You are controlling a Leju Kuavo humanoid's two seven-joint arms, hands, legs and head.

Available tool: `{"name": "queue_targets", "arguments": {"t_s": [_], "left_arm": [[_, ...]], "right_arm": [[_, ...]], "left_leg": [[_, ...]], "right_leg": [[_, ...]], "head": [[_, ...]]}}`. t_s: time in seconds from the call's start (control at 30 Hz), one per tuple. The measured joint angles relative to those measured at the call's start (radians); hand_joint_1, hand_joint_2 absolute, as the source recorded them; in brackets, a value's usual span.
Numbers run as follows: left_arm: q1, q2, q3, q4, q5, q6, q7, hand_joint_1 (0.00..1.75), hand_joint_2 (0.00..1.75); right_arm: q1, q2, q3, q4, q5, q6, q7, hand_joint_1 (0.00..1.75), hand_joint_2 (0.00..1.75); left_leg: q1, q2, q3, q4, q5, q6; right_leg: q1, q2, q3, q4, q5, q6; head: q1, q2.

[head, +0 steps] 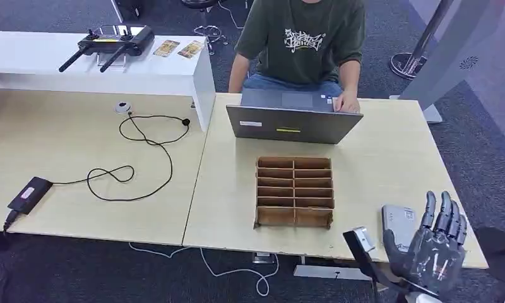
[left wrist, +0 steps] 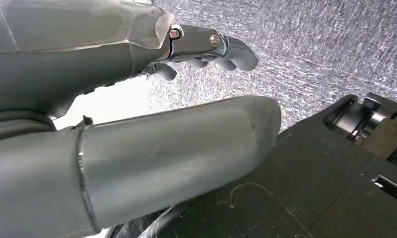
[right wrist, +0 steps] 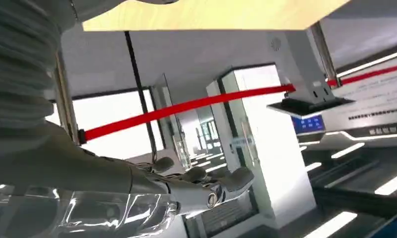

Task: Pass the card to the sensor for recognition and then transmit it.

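My right hand is raised at the table's near right corner, fingers spread and pointing up, holding nothing. Just to its left a flat grey device lies on the tabletop, apart from the fingers. A dark slanted part with a silver tip stands at the table edge beside it. In the right wrist view the hand has its fingers stretched out and bare. Two printed cards lie on the white shelf at the far left. My left hand hangs over the carpet, fingers loosely extended and holding nothing.
A brown slotted wooden organiser sits mid-table in front of a grey laptop, where a person in a green shirt is typing. A black cable, a power brick and a drone controller occupy the left side.
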Motion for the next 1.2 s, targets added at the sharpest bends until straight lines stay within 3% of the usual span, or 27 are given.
{"name": "queue_targets", "arguments": {"t_s": [0.2, 0.57, 1.03, 1.2], "left_arm": [[-0.001, 0.001, 0.0, 0.0, 0.0, -0.008, 0.006, 0.0, 0.0], [-0.003, 0.001, 0.001, 0.0, -0.006, -0.018, 0.007, 0.0, 0.0], [-0.007, 0.0, 0.001, 0.0, -0.018, -0.028, 0.008, 0.0, 0.0], [-0.011, 0.0, 0.001, 0.0, -0.018, -0.029, 0.008, 0.0, 0.0]], "right_arm": [[-0.002, -0.056, 0.095, 0.0, 0.0, 0.071, 0.092, 0.0, 1.75], [-0.026, -0.15, 0.231, 0.0, 0.0, 0.158, 0.181, 0.0, 1.75], [-0.06, -0.212, 0.313, 0.016, 0.0, 0.215, 0.2, 0.0, 1.75], [-0.095, -0.224, 0.344, 0.046, 0.0, 0.218, 0.157, 0.0, 1.75]], "left_leg": [[0.0, 0.0, 0.0, 0.0, 0.0, 0.0], [0.0, 0.0, 0.0, 0.0, 0.0, 0.0], [0.0, 0.0, 0.0, 0.0, 0.0, 0.0], [0.0, 0.0, 0.0, 0.0, 0.0, 0.0]], "right_leg": [[0.0, 0.0, 0.0, 0.0, 0.0, 0.0], [0.0, 0.0, 0.0, 0.0, 0.0, 0.0], [0.0, 0.0, 0.0, 0.0, 0.0, 0.0], [0.0, 0.0, 0.0, 0.0, 0.0, 0.0]], "head": [[0.0, 0.0], [0.0, 0.0], [0.0, 0.0], [0.0, 0.0]]}}
